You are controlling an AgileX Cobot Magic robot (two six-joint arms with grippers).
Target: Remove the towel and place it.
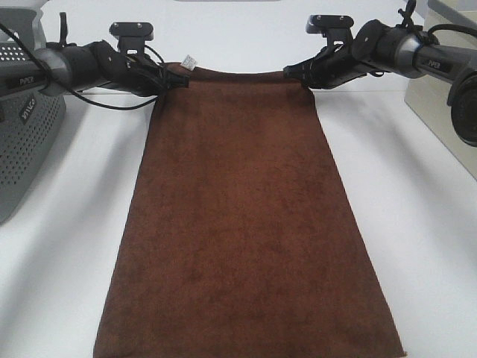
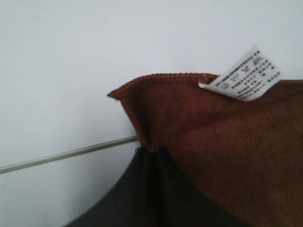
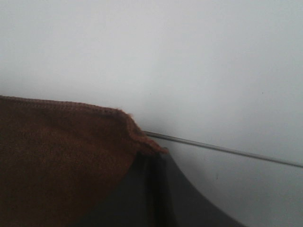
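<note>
Towel (image 1: 238, 224) pinched at both far corners
Soft, limp terry; left claw (image 1: 173, 77) clamped beside its tag (image 1: 188, 62); right claw (image 1: 292, 72) clamped opposite.

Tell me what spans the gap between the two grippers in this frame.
The towel's far edge, stretched between the left gripper and right gripper, each shut on a corner. A white tag sits by the left corner. The exterior high view shows it.

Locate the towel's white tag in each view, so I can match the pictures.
Exterior high: tag at the towel's far left corner, beside the left tool.
Left wrist: tag on the towel's edge.
Right wrist: not in view.
Shared landmark: the towel's stitched far edge.
</note>
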